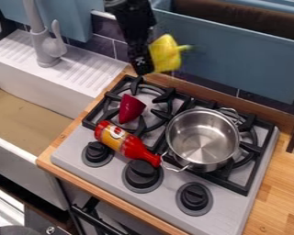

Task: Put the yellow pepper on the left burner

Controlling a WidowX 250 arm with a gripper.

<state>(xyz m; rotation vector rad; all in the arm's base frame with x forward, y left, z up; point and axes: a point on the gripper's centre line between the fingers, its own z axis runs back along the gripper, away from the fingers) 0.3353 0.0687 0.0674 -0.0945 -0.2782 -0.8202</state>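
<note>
While the black, hard-edged gripper [143,69] hangs above the back edge of the stove [165,197], its fingers are closed around the yellow pepper [165,53], pinching it in the air. The pepper is smooth-skinned and blocky, with rounded shoulders and a short, thin stem pointing to the right; most of its body juts out to the right of the fingers. It is up behind the left burner [166,95], apart from the grate.

On that burner sits a dark red, glossy, cone-like piece [132,108], broad at its upper end and tapering toward the front. Just in front of it, a red and yellow bottle [126,143] lies on its side, slanting across the edge of the grate, its narrow tip beside the near handle of the pot [203,140]. The pot is round, shiny bare metal with looped wire handles, and it rests upright on the right burner. The burner grates are matte black bars, set on a flat, pale grey top with three round, ridged black knobs [142,174] along the front.

Around the stove runs a wooden counter [273,197] with visible grain. To the left are a smooth white sink [51,98] with a grooved draining area and a curved grey faucet [48,48]. Behind the stove stands a flat-sided blue bin [235,57], near dark tiles [100,45].
</note>
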